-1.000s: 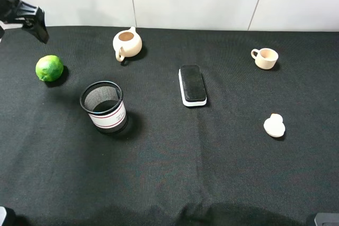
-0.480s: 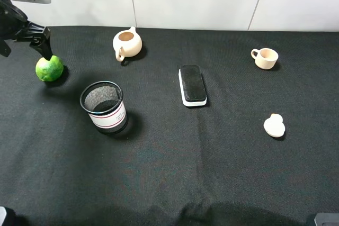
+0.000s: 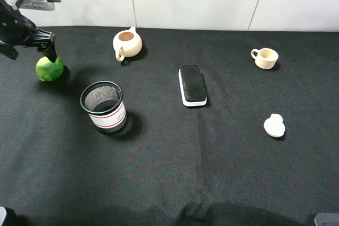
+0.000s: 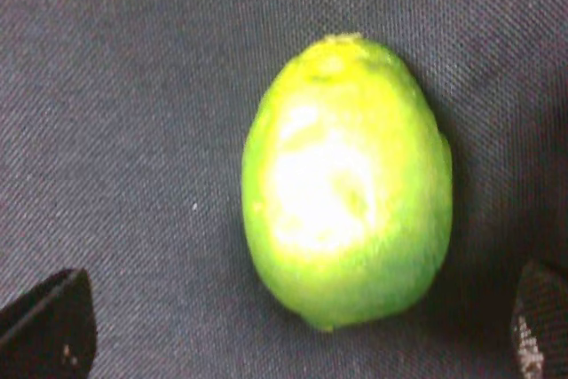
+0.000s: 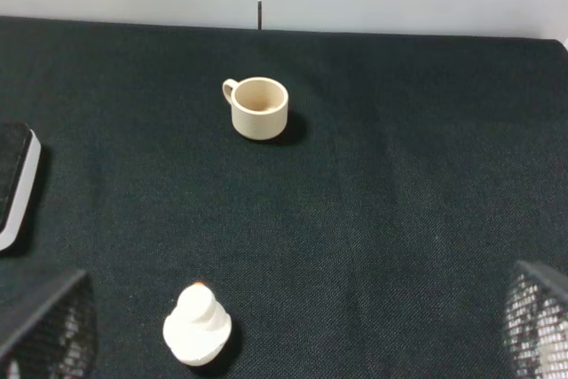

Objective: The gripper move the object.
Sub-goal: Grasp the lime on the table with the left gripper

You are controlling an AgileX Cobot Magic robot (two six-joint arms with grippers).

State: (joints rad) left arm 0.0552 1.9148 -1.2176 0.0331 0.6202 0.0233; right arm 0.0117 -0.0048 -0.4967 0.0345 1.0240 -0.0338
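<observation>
Lying between the wide-open, angular black jaws of the left gripper (image 3: 30,54), ungrasped: glossy, faintly bumpy, egg-shaped green lime (image 4: 346,184) on woven black desk (image 3: 212,157) cloth.

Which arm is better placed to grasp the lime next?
Left. Its gripper hangs over the lime, jaws open either side of it. The right gripper is far across the table.

Soft overhead light; close-up perhaps blurred
</observation>
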